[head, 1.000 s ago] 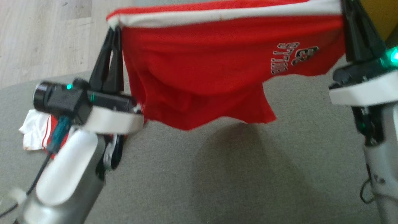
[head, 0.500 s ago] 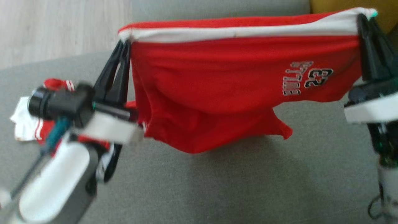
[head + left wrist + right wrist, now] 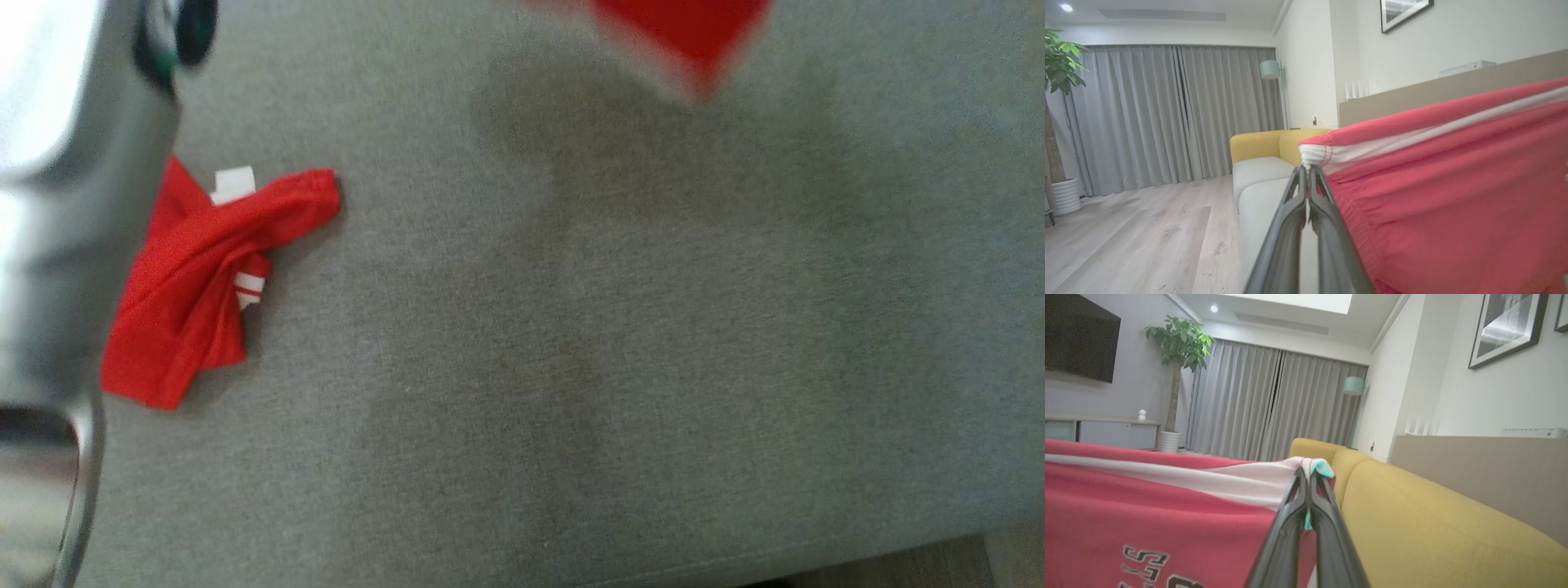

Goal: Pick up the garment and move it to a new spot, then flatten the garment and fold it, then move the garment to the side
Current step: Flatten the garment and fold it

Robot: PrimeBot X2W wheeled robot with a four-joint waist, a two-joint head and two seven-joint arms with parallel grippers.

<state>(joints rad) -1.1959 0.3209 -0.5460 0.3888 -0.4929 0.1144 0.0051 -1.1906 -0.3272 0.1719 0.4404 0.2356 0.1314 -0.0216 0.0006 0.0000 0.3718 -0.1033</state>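
The garment is a pair of red shorts (image 3: 1445, 196) with a white waistband, stretched in the air between my two arms. My left gripper (image 3: 1307, 173) is shut on one end of the waistband. The right gripper (image 3: 1305, 475) is shut on the other end, where black lettering on the red shorts (image 3: 1155, 526) shows below the band. In the head view only a blurred hanging corner of the red shorts (image 3: 694, 37) shows at the top edge, above the grey sofa seat (image 3: 620, 327), and my pale left forearm (image 3: 57, 212) fills the left edge.
A second crumpled red and white garment (image 3: 196, 278) lies on the grey seat at the left, beside my left forearm. A yellow sofa back (image 3: 1433, 522) runs along the right in the right wrist view. Wooden floor (image 3: 1126, 237) lies beyond the seat's edge.
The head camera has tipped down, so the held shorts and both grippers have slid out past the top of its picture. The shorts remain stretched between the two arms.
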